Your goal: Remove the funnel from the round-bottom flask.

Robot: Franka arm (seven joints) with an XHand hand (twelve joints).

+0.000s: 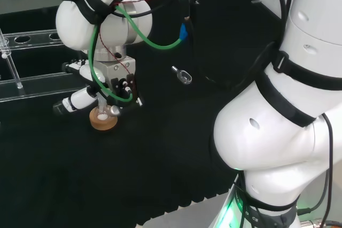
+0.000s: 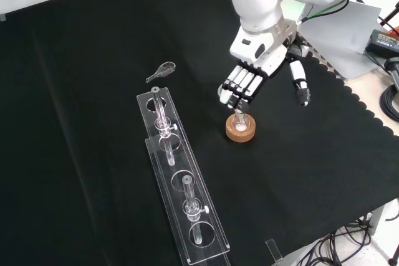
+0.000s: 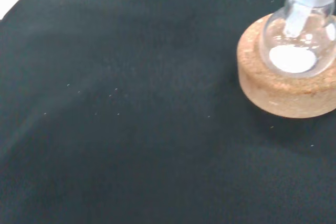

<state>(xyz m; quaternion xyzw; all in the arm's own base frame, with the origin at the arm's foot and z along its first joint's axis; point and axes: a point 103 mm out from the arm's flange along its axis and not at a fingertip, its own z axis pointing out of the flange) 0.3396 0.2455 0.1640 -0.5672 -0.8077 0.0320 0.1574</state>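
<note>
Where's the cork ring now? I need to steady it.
In the front view, the cork ring sits right of the clear rack, directly under the hand.

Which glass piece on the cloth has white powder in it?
The round-bottom flask on the cork ring, under the hand. The tubes in the clear rack and the small scoop show none.

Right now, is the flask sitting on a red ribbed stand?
No, the round-bottom flask sits in a cork ring, tan and grainy in the wrist view.

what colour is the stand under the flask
Light brown cork; the cork ring shows best in the wrist view.
</note>
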